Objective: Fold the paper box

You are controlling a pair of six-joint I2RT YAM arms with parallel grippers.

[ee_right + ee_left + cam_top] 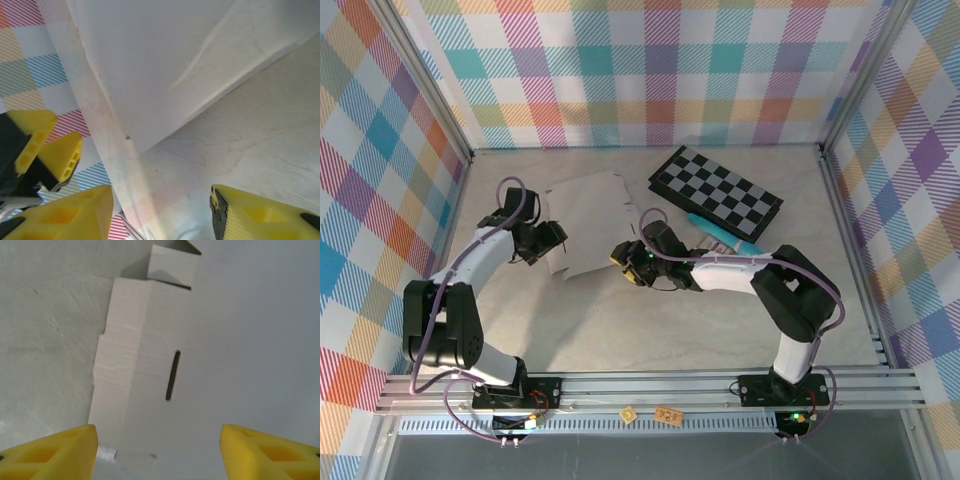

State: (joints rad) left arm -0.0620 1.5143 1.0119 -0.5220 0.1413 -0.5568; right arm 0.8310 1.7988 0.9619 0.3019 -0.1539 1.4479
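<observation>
Top external: paper box (590, 220) between left claw (556, 243) and right claw (619, 258)

The paper box (585, 225) is a thin white sheet, not yet folded up into a box. It lies mostly flat on the pale table (650, 330), a bit left of the middle. It has a thin dark slit (172, 375) cut in it. One long side strip is creased. A small flap (172, 267) at one end stands up.
</observation>
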